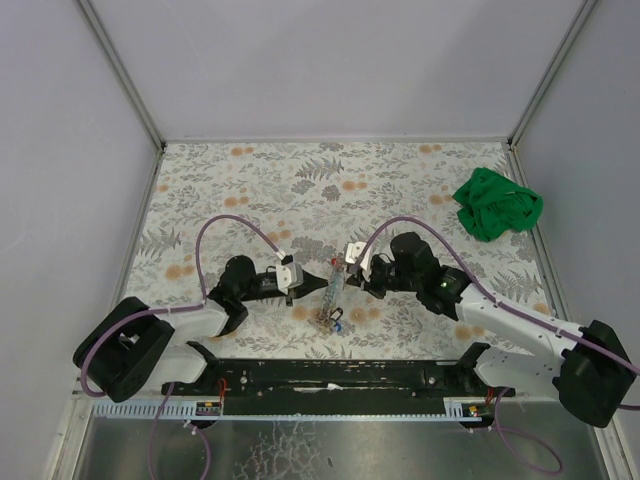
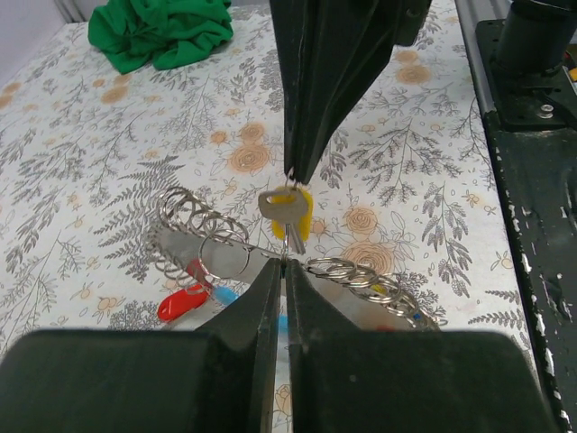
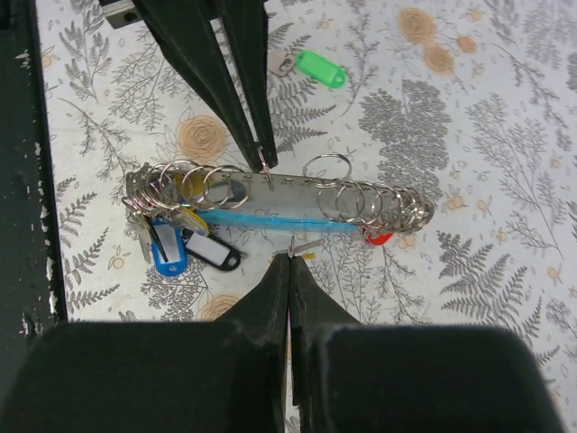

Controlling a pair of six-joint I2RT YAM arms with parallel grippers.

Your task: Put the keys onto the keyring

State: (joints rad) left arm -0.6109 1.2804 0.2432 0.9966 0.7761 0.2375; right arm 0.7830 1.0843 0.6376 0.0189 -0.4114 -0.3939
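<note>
One yellow key [image 2: 297, 216] hangs from right end effector [image 2: 293, 174]

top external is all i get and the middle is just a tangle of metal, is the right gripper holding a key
Observer: Yes. The left wrist view shows the right gripper shut on the yellow key, which hangs from its tips close to the ring bar.
Operator: and the left one
Observer: Shut as well. In the right wrist view the left gripper has its tips at the bar's edge, among the rings; whether it pinches one I cannot tell.
Operator: where's the green key
Observer: In the right wrist view the green key lies alone on the table, apart from the bar.
</note>
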